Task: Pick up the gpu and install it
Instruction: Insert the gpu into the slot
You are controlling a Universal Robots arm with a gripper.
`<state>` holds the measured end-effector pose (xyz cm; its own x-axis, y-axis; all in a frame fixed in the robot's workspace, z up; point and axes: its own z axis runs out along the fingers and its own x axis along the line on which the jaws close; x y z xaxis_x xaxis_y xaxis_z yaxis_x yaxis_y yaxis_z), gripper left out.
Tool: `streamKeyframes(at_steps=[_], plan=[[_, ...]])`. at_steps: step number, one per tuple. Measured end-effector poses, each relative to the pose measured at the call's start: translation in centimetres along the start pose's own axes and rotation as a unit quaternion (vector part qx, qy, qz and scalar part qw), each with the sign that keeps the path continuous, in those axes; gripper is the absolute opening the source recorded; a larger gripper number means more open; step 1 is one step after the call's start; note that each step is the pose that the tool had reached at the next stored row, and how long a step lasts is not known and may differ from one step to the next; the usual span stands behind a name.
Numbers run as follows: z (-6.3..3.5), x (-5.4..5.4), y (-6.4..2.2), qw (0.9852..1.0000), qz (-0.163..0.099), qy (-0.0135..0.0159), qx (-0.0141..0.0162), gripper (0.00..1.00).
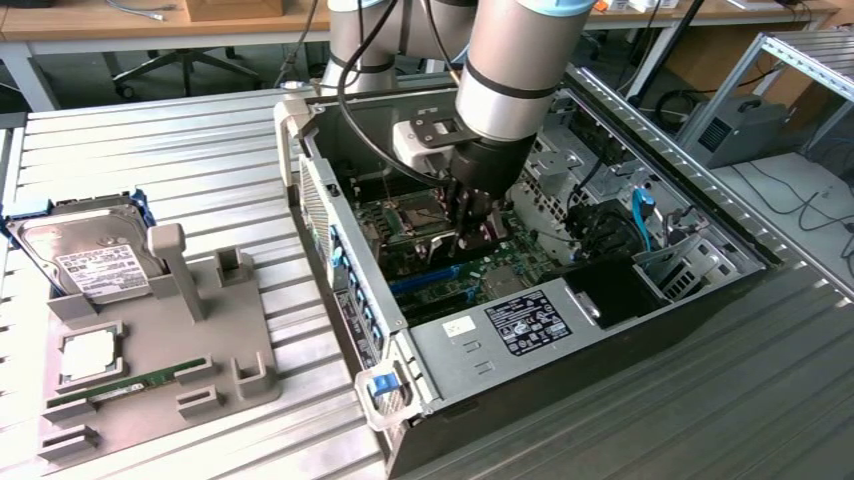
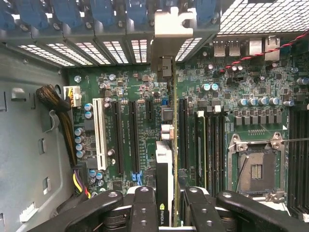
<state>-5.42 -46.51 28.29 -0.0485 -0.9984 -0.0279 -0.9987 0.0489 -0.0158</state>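
**One card, on edge, over the motherboard**

You have the gpu (image 2: pixel 164 159), a flat green circuit-board card with a silver metal end bracket (image 2: pixel 170 26), clamped by the pincer (image 2: pixel 169 193). One black finger (image 2: pixel 145 208) sits on each face of the card and the gap is narrow, no wider than the card itself.

The card stands on edge, upright to the green motherboard (image 2: pixel 231 87). It lies among the long black expansion slots (image 2: pixel 134 135), and its long axis runs parallel to them. The bracket end points away from the pincer, towards the perforated rear panel of the case, and reaches the row of blue slot clips (image 2: pixel 104 12). You cannot tell from here whether the card's lower edge sits in a slot.

In the exterior view, the grey arm (image 1: pixel 514 70) comes down almost vertically. Its wrist points straight down into the open black-and-silver computer case (image 1: pixel 454 350), which lies on its side on the ribbed grey metal worktop (image 1: pixel 174 160). The pincer (image 1: pixel 474 225) is deep inside the case, just above the board.

At the exterior view's left, well apart from the case, a silver boxy hard drive (image 1: pixel 87 255) leans in a grey moulded holder (image 1: pixel 247 350).
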Motion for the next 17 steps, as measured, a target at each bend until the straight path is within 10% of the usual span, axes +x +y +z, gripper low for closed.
streamKeyframes(at_steps=[17], plan=[[0.16,0.0,-0.07,1.0,0.0,0.0023,-0.0078,0.27]])
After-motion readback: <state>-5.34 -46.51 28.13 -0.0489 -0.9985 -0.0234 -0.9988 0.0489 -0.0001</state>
